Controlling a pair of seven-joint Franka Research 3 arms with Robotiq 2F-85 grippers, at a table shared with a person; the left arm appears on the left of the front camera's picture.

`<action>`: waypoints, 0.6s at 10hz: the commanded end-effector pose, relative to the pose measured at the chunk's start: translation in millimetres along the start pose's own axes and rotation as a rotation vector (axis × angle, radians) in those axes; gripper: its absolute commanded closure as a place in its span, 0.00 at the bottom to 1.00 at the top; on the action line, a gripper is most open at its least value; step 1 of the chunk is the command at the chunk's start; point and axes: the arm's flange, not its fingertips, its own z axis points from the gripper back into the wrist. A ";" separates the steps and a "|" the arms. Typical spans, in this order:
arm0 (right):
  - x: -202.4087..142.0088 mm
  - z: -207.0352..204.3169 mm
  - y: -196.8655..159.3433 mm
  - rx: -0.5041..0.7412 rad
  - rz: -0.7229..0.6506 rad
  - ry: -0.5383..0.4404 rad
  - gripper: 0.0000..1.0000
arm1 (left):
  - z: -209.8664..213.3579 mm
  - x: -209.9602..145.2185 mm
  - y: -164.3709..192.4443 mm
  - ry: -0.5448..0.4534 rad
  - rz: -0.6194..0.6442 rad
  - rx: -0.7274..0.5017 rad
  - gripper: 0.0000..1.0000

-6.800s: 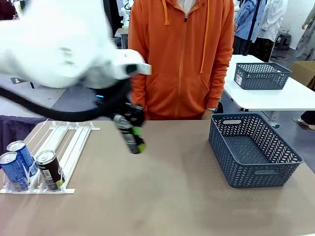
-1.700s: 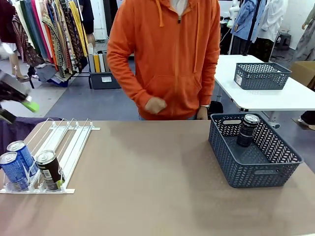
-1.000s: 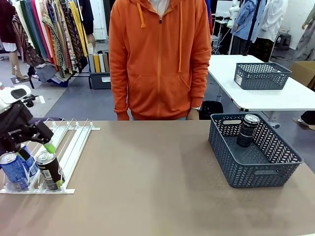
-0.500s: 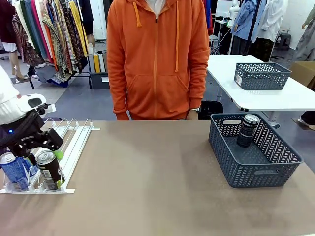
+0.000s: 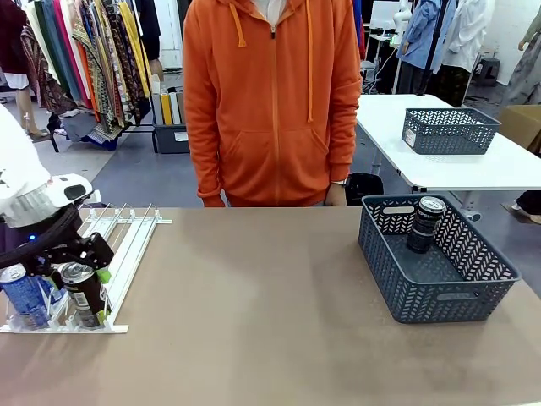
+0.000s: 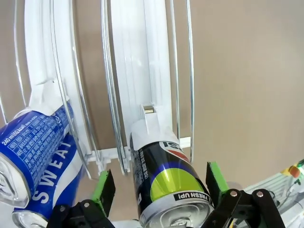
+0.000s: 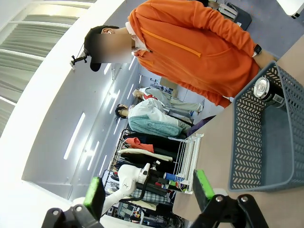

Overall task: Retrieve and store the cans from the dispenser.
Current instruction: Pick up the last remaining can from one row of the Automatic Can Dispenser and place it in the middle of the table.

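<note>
Table [image 5: 254, 313] is wide open across the middle, with bare tan surface between the dispenser [image 5: 127, 241] at the left edge and the grey lattice basket [image 5: 473, 292] at the right. A person in an orange hoodie [image 5: 270, 101] stands at the far edge, behind the middle. Dispenser lanes run near-to-far; the far parts of the lanes are bare rails, and the cans are bunched at the near end stop. Two blue cans [image 5: 23, 296] stand in the outer lanes, and a dark can [image 6: 156, 161] with a yellow-green mark is just beside them in the next lane, upright, long axis vertical, silver top up. Left gripper [image 6: 159, 175] sits low over that dark can, jaws apart with one green pad [image 6: 105, 187] on each side, a gap showing on the blue-can side, not clamped. The basket holds one dark can [image 5: 424, 224], upright, in the far corner by the person. Right gripper [image 7: 148, 190] is up off the table, jaws spread, nothing between them.
</note>
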 end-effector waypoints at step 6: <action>2.2 -1.3 2.3 0.021 0.019 -0.012 0.00 | -0.6 -9.0 -12.5 -0.001 -0.014 0.036 0.95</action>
